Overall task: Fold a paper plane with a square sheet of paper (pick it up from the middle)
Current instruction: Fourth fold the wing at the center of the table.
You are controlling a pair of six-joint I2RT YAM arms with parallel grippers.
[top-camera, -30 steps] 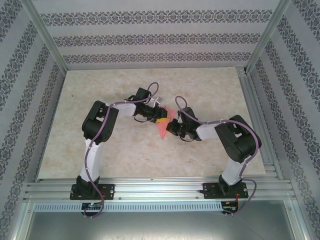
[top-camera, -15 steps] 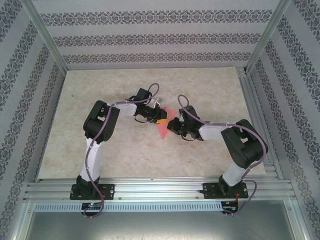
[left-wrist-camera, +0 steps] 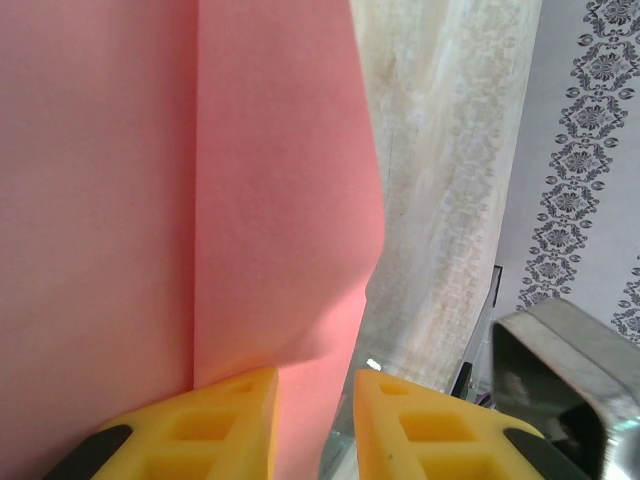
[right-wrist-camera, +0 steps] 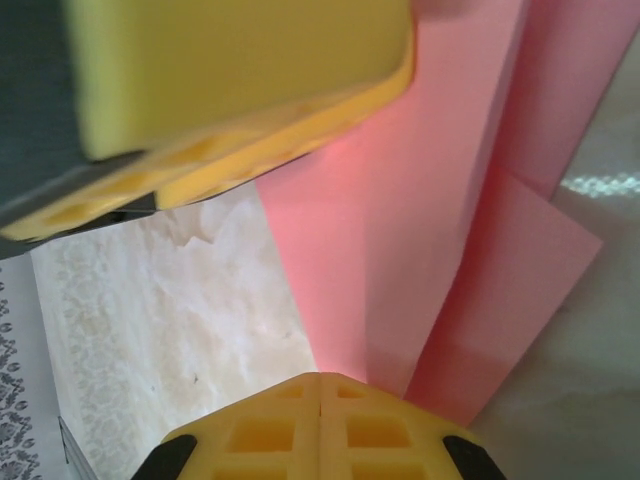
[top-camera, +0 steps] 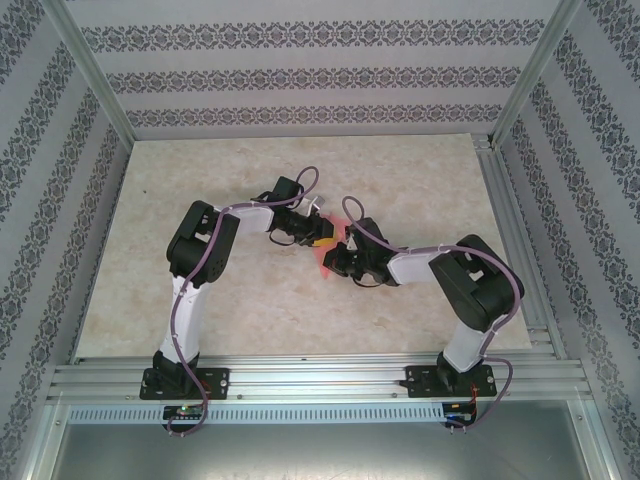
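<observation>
The pink sheet of paper (left-wrist-camera: 150,200) sits mid-desk (left-wrist-camera: 440,200) between the arms, creased into overlapping flaps but not yet a dart. The left tool (left-wrist-camera: 317,390) is narrowly spread astride its edge. The right tool (right-wrist-camera: 320,390) is pressed together at its corner.

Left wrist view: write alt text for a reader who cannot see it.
A pink paper sheet with a vertical crease covers the left half; its lower edge sits between the left gripper's parted yellow fingertips, marbled table beyond.
</observation>
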